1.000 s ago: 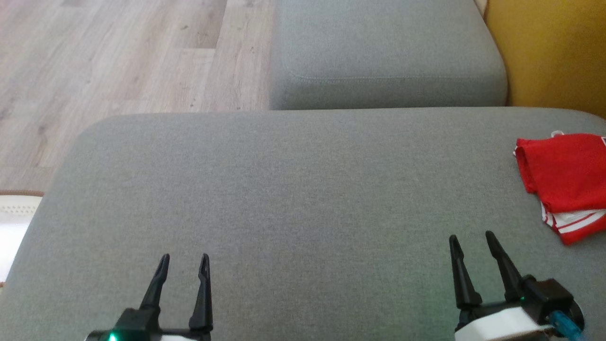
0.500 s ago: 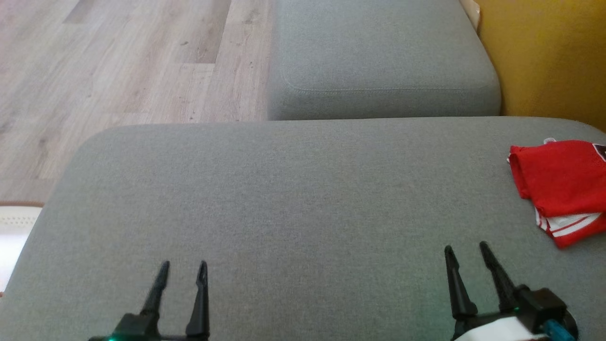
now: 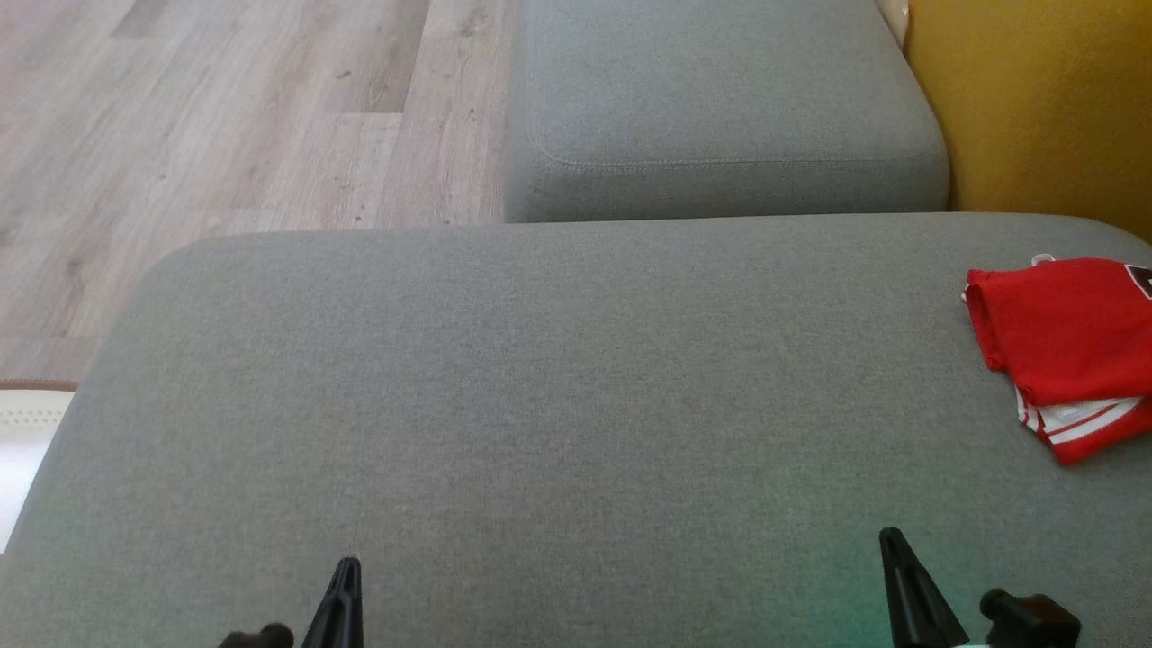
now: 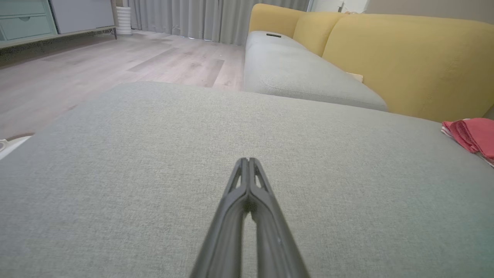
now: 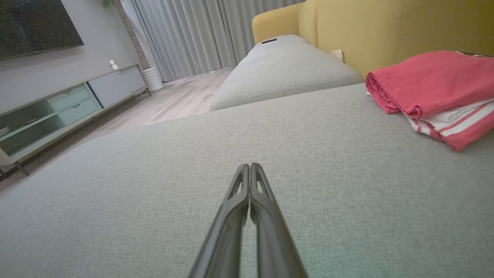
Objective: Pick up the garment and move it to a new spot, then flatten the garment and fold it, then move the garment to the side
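Observation:
The red garment (image 3: 1066,337) with white stripes lies folded at the far right edge of the grey cushion (image 3: 540,405), partly cut off by the head view's border. It also shows at the right in the left wrist view as the garment (image 4: 472,135) and large in the right wrist view as the garment (image 5: 436,87). My left gripper (image 4: 248,162) is shut and empty, low over the cushion's near left; it sits at the bottom edge as left gripper (image 3: 346,576). My right gripper (image 5: 249,168) is shut and empty, near the front right, showing as right gripper (image 3: 895,549), well short of the garment.
A second grey cushion (image 3: 720,99) lies behind the first. The yellow sofa back (image 3: 1035,99) rises at the right. Wood floor (image 3: 207,117) lies to the left and beyond. A TV cabinet (image 5: 58,112) stands across the room.
Both grippers have shut and pulled back toward the bottom of the head view. The camera shifted slightly; the garment stays where it lay.

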Available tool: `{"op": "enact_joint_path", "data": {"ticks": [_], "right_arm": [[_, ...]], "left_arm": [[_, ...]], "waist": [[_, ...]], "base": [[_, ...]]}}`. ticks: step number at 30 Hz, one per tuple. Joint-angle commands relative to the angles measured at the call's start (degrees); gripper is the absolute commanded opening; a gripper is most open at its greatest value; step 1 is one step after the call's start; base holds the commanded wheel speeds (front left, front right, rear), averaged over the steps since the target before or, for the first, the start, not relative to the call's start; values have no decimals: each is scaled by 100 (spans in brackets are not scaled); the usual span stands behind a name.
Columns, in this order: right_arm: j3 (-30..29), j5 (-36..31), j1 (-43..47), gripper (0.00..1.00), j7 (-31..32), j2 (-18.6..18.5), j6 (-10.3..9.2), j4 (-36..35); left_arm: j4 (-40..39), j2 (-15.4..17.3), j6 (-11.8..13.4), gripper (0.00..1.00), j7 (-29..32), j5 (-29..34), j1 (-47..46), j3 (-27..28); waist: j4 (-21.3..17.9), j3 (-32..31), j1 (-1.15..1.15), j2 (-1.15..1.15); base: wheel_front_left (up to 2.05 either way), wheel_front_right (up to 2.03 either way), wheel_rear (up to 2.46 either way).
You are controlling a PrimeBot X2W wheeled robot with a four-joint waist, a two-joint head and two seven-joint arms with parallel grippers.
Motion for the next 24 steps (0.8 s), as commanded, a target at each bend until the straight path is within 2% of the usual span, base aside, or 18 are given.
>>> {"op": "enact_joint_path", "data": {"ticks": [1, 24], "right_arm": [[-45, 237, -309, 0, 33, -35, 7, -195], [-189, 1768, -602, 0, 349, -83, 14, -211]], "left_arm": [[-147, 34, -61, 0, 29, -242, -305, 75], [83, 100, -272, 0, 313, -1859, -729, 283]], "waist": [[-10, 16, 0, 0], [-104, 166, 0, 0]], "base": [[0, 0, 0], [0, 0, 0]]}}
